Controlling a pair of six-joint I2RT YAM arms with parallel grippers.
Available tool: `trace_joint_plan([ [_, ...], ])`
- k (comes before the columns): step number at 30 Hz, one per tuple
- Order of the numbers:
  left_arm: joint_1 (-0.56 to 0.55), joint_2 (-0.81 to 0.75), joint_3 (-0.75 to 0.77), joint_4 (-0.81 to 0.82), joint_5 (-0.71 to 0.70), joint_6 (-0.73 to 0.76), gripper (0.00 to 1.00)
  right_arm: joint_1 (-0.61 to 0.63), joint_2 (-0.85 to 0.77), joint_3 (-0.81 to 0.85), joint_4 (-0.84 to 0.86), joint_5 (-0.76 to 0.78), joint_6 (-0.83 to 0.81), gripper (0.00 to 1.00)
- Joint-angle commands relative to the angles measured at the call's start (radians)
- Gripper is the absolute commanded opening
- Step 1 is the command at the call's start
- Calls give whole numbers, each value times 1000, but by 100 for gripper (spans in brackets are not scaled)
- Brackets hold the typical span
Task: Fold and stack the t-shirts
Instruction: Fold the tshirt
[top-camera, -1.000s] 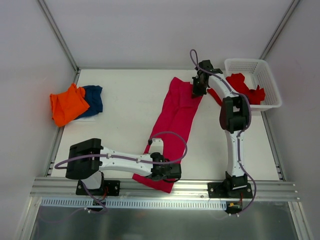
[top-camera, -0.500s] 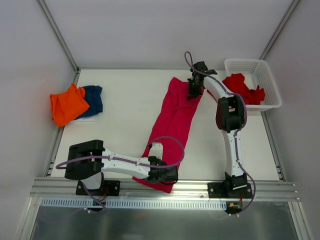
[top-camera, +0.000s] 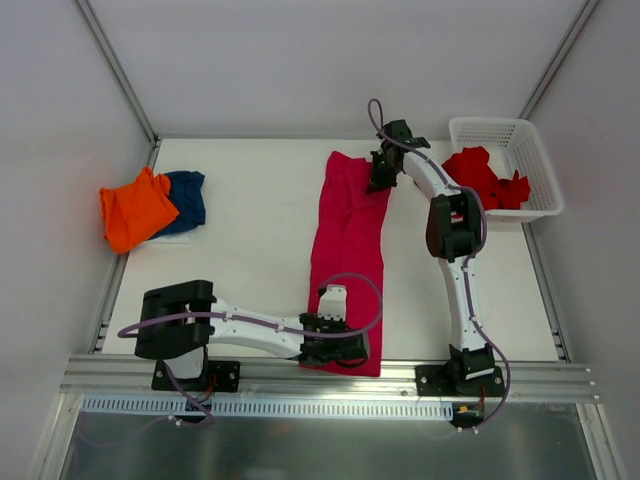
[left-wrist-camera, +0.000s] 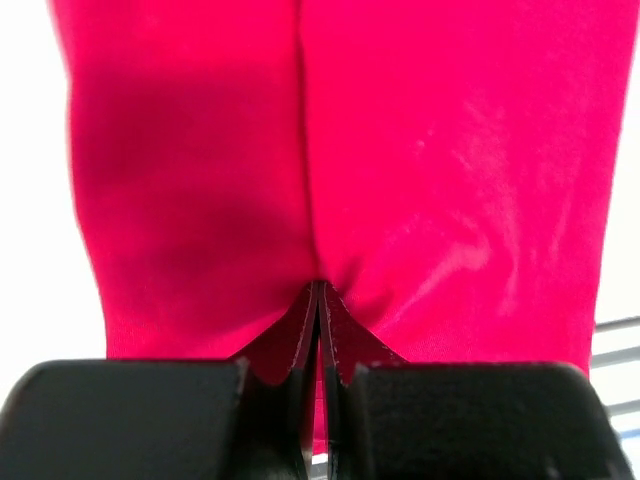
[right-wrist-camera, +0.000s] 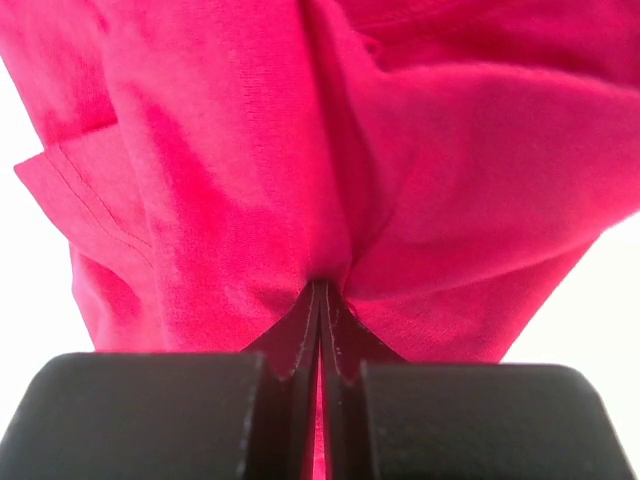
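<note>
Magenta-pink t-shirt (top-camera: 347, 250), orange t-shirt (top-camera: 135, 208), navy blue t-shirt (top-camera: 190, 196), bright red t-shirt (top-camera: 488, 176), white mesh basket (top-camera: 541, 178)

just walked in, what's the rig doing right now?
Both arms hold the magenta-pink t-shirt, stretched lengthwise on the table. The left gripper is shut on its near end and the right gripper is shut on its far end. The orange t-shirt lies partly over the navy t-shirt at the far left. The red t-shirt sits crumpled in the white basket, not yet folded.
</note>
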Motion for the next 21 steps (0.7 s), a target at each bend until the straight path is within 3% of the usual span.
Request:
trace_joint_plan([
  [1,-7,79,-3,136,163,34,0,13,30,49,31,-77,61,1],
  [7,-7,82,23,137,166,54,0,15,56,58,88,-144,93,0],
  [17,-7,-11,-76,116,166,11,0,15,86,83,117,-163,106,0],
  [19,-7,-36,-87,100,148,10,0,13,83,80,147,-183,110,6],
  [21,-7,-45,-81,77,94,30,0,15,73,64,186,-201,118,23],
])
